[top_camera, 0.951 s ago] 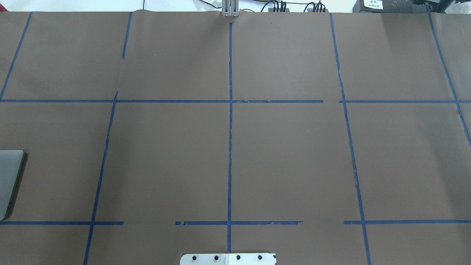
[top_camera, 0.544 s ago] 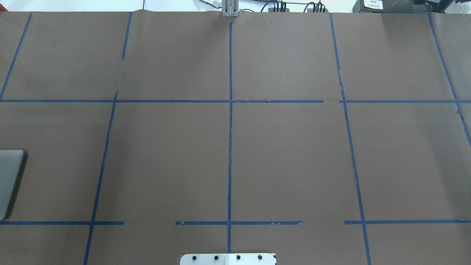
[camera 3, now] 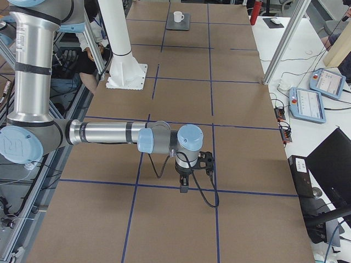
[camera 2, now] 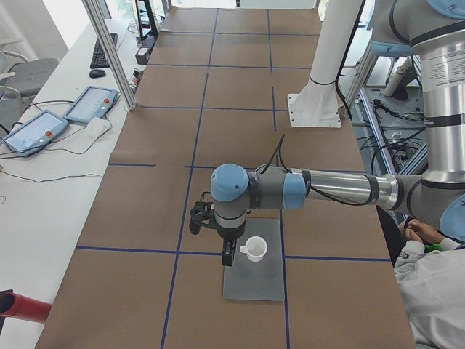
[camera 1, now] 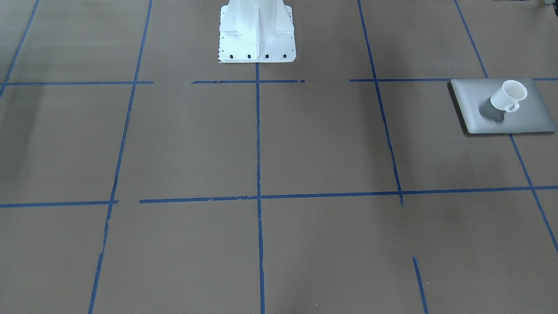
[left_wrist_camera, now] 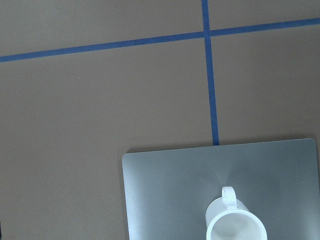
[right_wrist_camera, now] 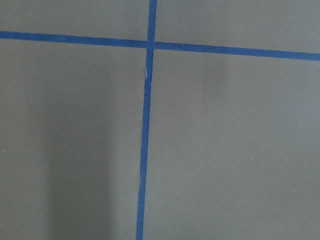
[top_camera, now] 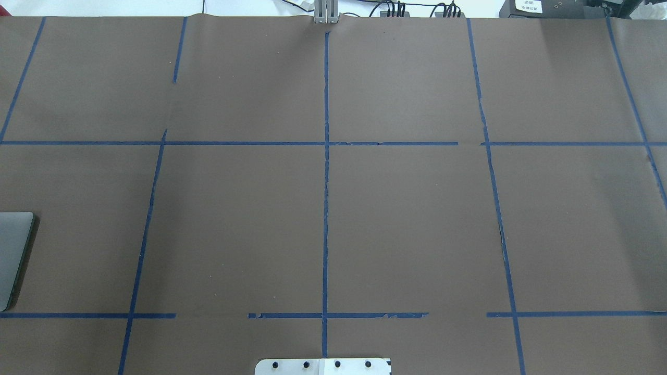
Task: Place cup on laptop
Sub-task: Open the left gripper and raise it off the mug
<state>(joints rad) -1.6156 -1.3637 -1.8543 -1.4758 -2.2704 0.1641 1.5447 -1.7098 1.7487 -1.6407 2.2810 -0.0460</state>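
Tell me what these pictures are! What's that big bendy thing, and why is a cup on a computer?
It is a robot with two bendy arms. Its white post stands on the table. Cameras watch from above, the front, both table ends, and each wrist. On the brown table lies a closed laptop, and a white cup stands on it. The left gripper hangs near the cup; the right gripper hangs over the table, far from it. Nothing holds the cup.

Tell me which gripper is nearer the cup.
Left. The left gripper hangs well above the cup on the laptop; the right gripper is far down the table.
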